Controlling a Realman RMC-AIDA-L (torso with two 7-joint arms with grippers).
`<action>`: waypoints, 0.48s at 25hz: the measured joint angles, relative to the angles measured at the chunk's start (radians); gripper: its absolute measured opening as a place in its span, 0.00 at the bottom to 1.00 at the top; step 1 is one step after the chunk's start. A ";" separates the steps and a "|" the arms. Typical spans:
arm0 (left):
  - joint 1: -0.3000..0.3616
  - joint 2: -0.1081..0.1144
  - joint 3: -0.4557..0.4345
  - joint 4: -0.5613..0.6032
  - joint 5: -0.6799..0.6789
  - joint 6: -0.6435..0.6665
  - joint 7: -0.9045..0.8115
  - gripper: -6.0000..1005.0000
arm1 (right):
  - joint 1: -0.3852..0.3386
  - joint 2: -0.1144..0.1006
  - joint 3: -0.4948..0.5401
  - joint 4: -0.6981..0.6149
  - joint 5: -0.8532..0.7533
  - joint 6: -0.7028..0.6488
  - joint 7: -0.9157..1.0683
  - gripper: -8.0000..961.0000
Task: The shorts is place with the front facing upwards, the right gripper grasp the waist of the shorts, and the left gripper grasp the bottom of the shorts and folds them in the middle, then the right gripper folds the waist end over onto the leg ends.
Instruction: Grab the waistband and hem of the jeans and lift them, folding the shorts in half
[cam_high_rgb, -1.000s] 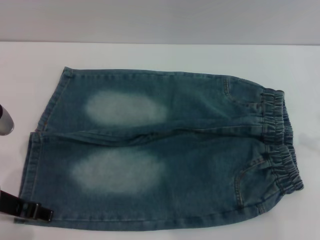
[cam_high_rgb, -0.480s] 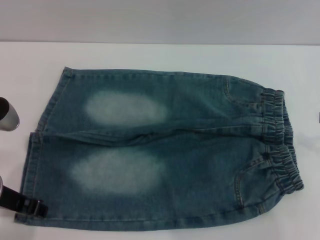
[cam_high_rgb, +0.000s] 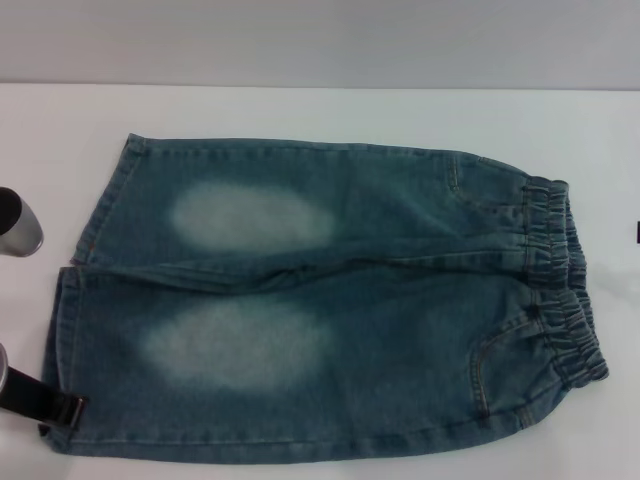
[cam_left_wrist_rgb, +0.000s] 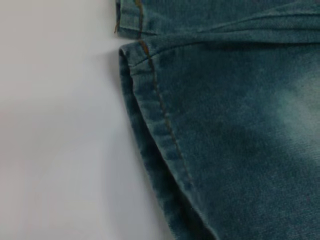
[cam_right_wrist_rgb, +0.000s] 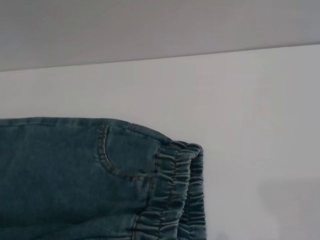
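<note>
Reaching in at the lower left of the head view, the left gripper (cam_high_rgb: 66, 412) touches the bottom of the shorts (cam_high_rgb: 62, 340); I cannot tell its grip. The shorts (cam_high_rgb: 330, 300) lie flat across the white table (cam_high_rgb: 300, 110), waist of the shorts (cam_high_rgb: 560, 290) at right.

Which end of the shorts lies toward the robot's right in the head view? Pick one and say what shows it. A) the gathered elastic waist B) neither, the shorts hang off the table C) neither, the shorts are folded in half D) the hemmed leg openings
A: the ruffled elastic waist of the shorts sits at the right, the straight hemmed bottom of the shorts at the left near the left gripper, with the shorts spread flat.
</note>
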 joint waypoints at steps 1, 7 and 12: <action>-0.001 0.000 0.000 0.004 0.000 -0.003 0.000 0.22 | 0.000 0.000 0.000 0.000 0.000 0.000 0.000 0.78; -0.010 0.000 -0.001 0.026 -0.001 -0.017 0.000 0.07 | 0.005 -0.001 0.000 0.013 0.000 0.025 0.000 0.78; -0.024 0.000 -0.001 0.029 -0.001 -0.023 0.002 0.02 | 0.004 0.000 -0.015 0.061 0.001 0.044 0.000 0.78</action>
